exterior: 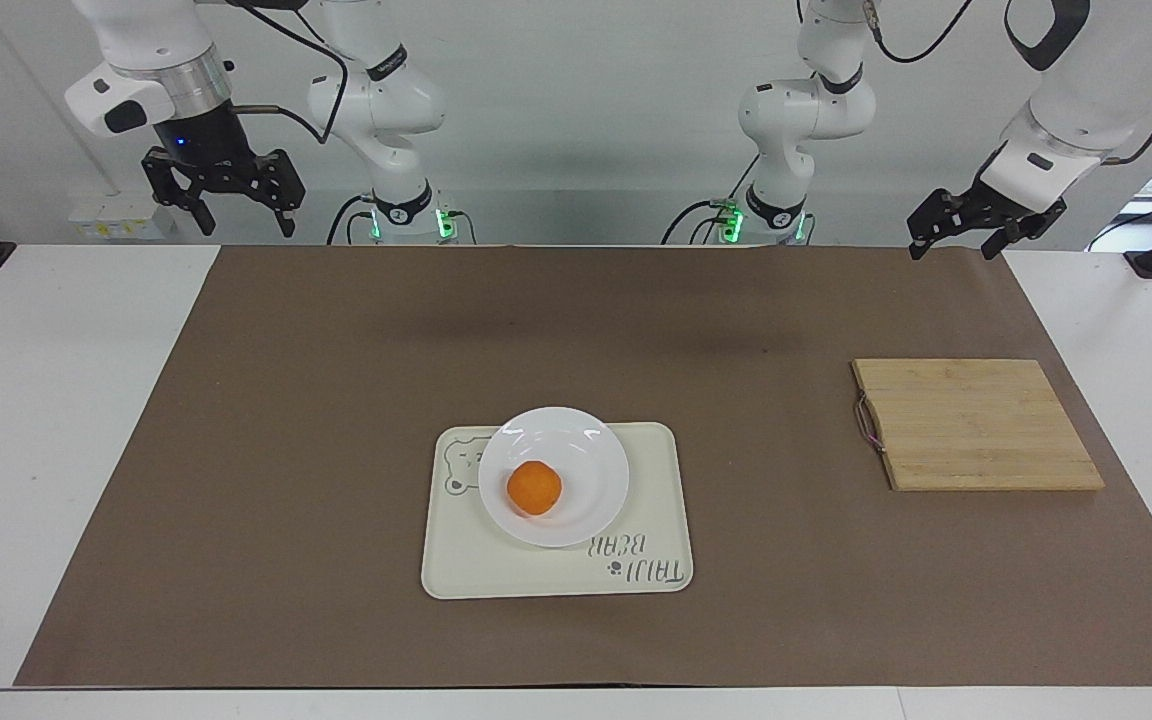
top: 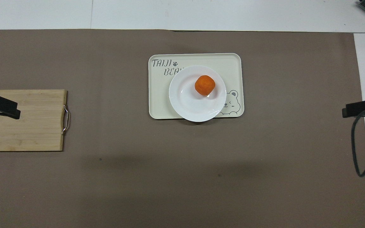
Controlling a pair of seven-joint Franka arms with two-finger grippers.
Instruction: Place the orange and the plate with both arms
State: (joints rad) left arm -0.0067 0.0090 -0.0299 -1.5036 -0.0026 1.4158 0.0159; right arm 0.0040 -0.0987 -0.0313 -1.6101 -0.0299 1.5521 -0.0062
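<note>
Looks basically done: the orange [exterior: 534, 488] sits on the plate [exterior: 591, 455], plate on the tray [exterior: 656, 510] mid-worktop. Left gripper [exterior: 970, 226] and right gripper [exterior: 223, 192] hang up high, jaws wide, empty.

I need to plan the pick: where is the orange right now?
The orange sits on the white plate, which rests on the cream bear tray mid-table, well away from the cutting board at the left arm's end.
</note>
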